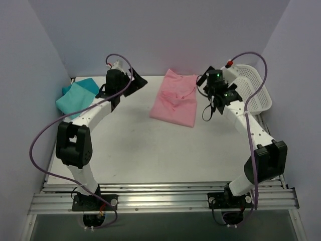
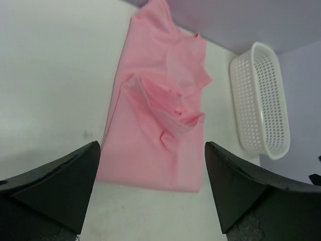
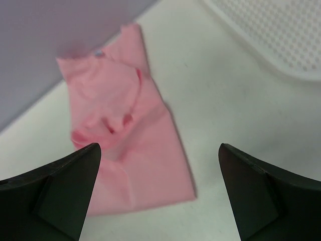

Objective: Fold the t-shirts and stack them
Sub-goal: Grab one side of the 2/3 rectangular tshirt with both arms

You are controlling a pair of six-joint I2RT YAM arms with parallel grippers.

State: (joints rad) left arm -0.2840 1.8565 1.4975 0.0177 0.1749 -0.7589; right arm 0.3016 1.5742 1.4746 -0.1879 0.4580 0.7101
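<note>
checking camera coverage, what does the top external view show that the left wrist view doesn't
Only the top external view shows the teal t-shirts at the far left, plus the left arm and right arm. Only the left wrist view shows its own open jaws close up and, in detail, the rumpled fold across the pink t-shirt. Both show that pink t-shirt and the white mesh basket.

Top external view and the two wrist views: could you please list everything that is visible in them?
pink t-shirt: one, light pink, partly folded, far centre of the table
teal t-shirts: two, light teal on darker teal, far left corner
basket: one, white mesh, far right edge, nothing seen in it
table: one, white, under everything
left gripper: one, black, open, left of the pink t-shirt
right gripper: one, black, open, between pink t-shirt and basket
</note>
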